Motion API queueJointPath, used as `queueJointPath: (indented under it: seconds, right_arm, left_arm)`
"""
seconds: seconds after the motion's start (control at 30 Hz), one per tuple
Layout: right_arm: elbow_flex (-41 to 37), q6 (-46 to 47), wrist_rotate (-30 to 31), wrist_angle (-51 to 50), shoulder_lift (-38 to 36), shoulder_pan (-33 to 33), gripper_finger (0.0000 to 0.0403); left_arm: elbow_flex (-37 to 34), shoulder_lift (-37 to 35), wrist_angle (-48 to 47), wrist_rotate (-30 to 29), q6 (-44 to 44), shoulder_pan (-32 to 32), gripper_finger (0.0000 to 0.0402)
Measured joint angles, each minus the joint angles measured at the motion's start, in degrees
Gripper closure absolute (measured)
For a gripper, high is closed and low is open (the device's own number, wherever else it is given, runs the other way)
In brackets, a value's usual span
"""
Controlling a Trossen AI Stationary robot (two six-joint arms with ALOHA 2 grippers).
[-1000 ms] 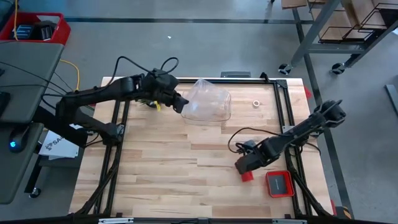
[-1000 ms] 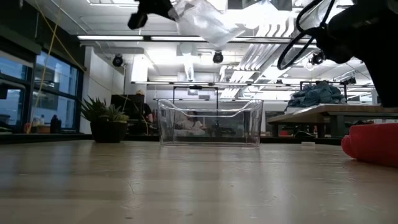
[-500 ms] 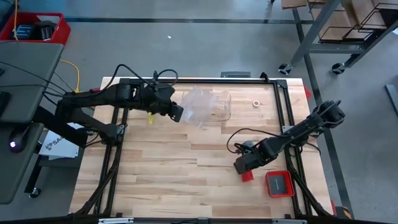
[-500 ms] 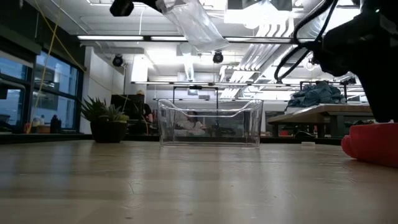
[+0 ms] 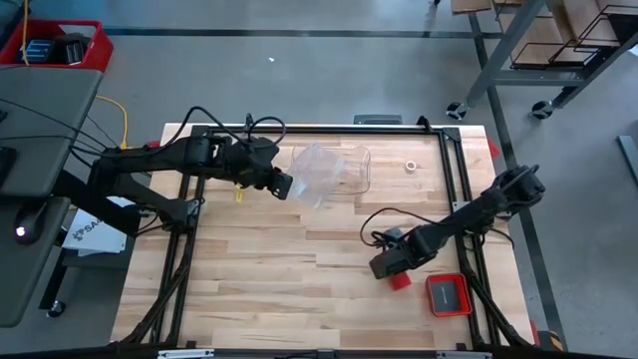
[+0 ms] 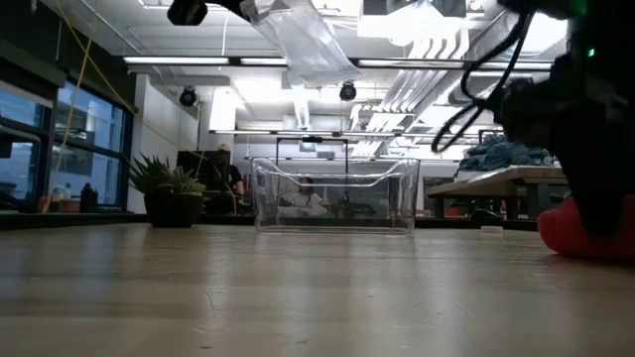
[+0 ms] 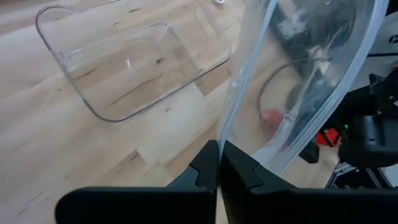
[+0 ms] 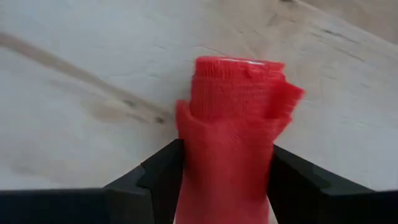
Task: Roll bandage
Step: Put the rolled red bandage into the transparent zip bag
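The red bandage is a stubby roll near the table's right near corner; it also shows in the right wrist view with a loose flap on one side. My right gripper is part open around it. In the low view the bandage sits low at the table top, partly behind the dark arm. My left gripper is shut on a clear plastic bag, held high over the table's far middle. My right gripper has the bandage roll between its two open fingers, one on each side of the roll's near part. The roll's far end sticks out past the fingertips. Its underside is at the table top. My left gripper pinches an edge of the clear bag between its shut fingertips. The bag hangs from the hold, slack, lifted clear of the table.
A clear plastic container stands at the far middle of the table, beside the hanging bag. A small white ring lies to its right. A red square tray with a dark centre sits at the right near corner.
My left gripper has moved toward the table's near and left edges with the bag, which has swung off the container and now hangs beside it. My right gripper has shifted a little toward the table's left, part open around the bandage.
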Motion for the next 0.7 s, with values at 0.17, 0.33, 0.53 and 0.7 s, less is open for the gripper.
queueJointPath:
  seconds: [0.17,0.33,0.53,0.7]
  right_arm:
    - [0.04,0.01,-1.77,2.39,4.61,-0.04,0.0208]
    - [0.2,1.86,-1.28,2.78,5.74,-0.02,0.0209]
    - [-0.06,1.95,0.09,1.04,2.61,-0.02,0.031]
    - [-0.07,1.45,6.89,-1.25,-7.06,-0.14,0.0368]
  left_arm:
    - [0.0,0.36,-3.57,0.28,-0.51,-0.22,0.0401]
    - [-0.04,2.52,-7.51,3.34,-1.52,-2.07,0.0401]
    - [-0.07,6.89,-7.34,14.05,3.05,-2.9,0.0401]
    - [-0.11,10.2,-5.18,19.02,9.33,-2.16,0.0401]
